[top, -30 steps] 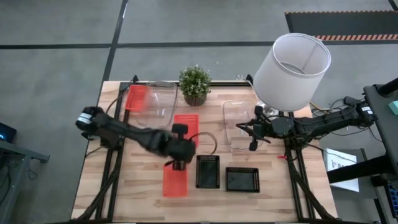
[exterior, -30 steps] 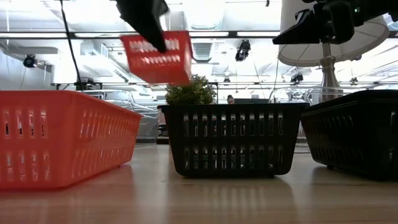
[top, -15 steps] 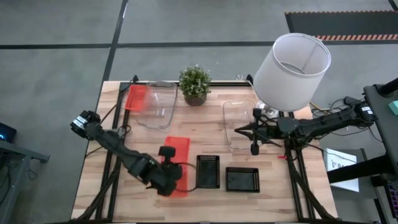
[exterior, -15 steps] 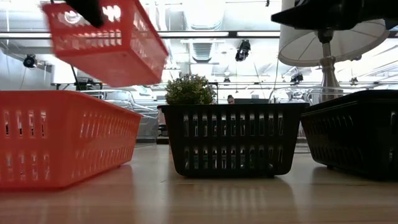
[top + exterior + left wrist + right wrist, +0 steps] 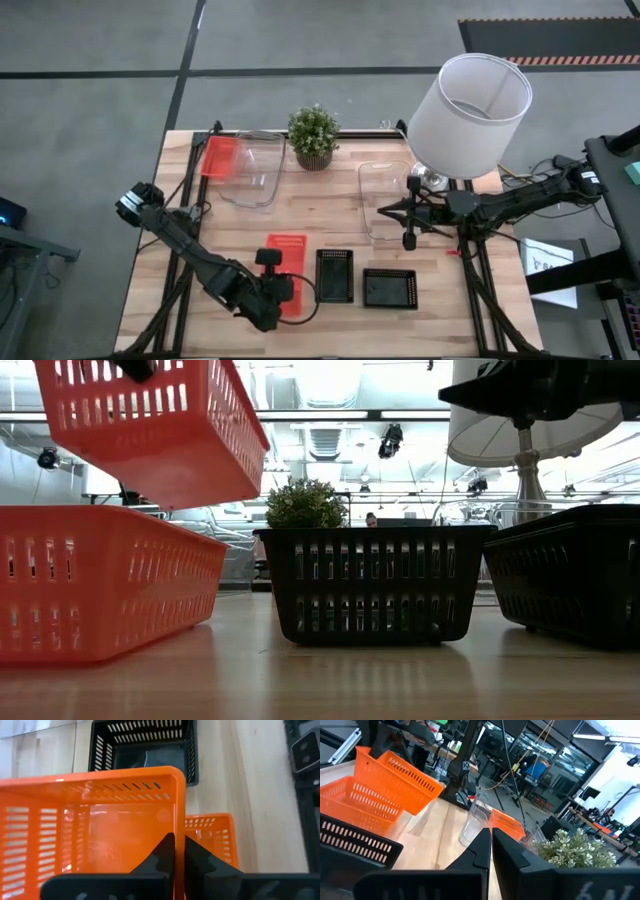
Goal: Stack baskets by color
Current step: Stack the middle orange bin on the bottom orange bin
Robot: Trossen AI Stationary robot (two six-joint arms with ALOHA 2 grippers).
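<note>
My left gripper point(image 5: 175, 851) is shut on a red-orange basket point(image 5: 288, 248), which hangs over a second red-orange basket point(image 5: 100, 580) standing on the table near the front. Two black baskets point(image 5: 334, 275) point(image 5: 390, 288) stand to their right. Two clear baskets point(image 5: 255, 168) point(image 5: 382, 200) sit farther back, and a third red-orange one point(image 5: 216, 157) lies at the far left. My right gripper point(image 5: 405, 228) is shut and holds nothing, in the air over the right clear basket. My left gripper pinches one side wall point(image 5: 174, 827) of the red-orange basket at its rim, one finger inside the basket and one outside. The fingers slant down from above. The basket is lifted clear and tilted point(image 5: 150, 430), above the basket on the table.
A potted green plant point(image 5: 313, 135) stands at the far edge between the clear baskets. A lamp with a white shade point(image 5: 470, 112) stands at the far right, close to my right arm. Bare wood lies in the middle of the table point(image 5: 320, 215).
My left gripper has carried the red-orange basket from the table's middle toward the near edge and slightly down. The basket now hangs tilted over the red-orange basket at the front. My right gripper has tipped up toward level without shifting place.
</note>
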